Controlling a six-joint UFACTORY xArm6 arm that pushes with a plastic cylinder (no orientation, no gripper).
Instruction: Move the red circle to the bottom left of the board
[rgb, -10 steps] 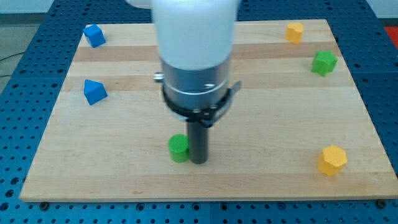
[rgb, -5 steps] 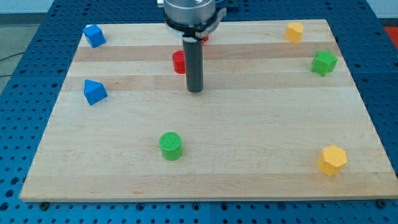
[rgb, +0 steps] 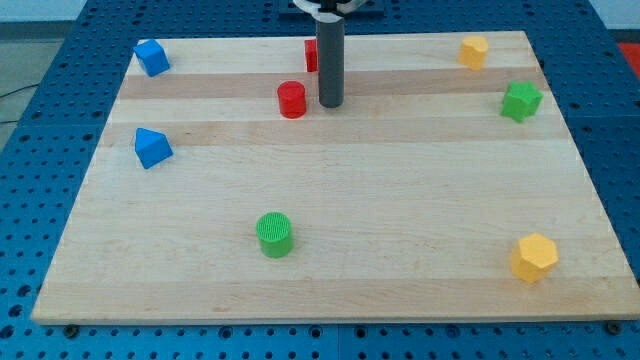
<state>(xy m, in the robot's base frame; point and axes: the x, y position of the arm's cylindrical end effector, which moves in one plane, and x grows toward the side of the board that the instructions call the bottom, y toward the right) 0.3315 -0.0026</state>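
So my tip (rgb: 331, 104) is just a bare dark rod end, nothing held, sitting just to the right of the red circle block (rgb: 292, 100) near the top middle of the wooden board (rgb: 400, 200). That block's a small, plain cylinder. Another red block (rgb: 311, 55) peeks out behind the rod.

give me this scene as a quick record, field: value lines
tip: my tip, just to the view's right of the red circle, small gap
target: red circle, upper middle of board
behind rod: second red block, partly hidden
blue blocks
green cylinder
green block
yellow blocks
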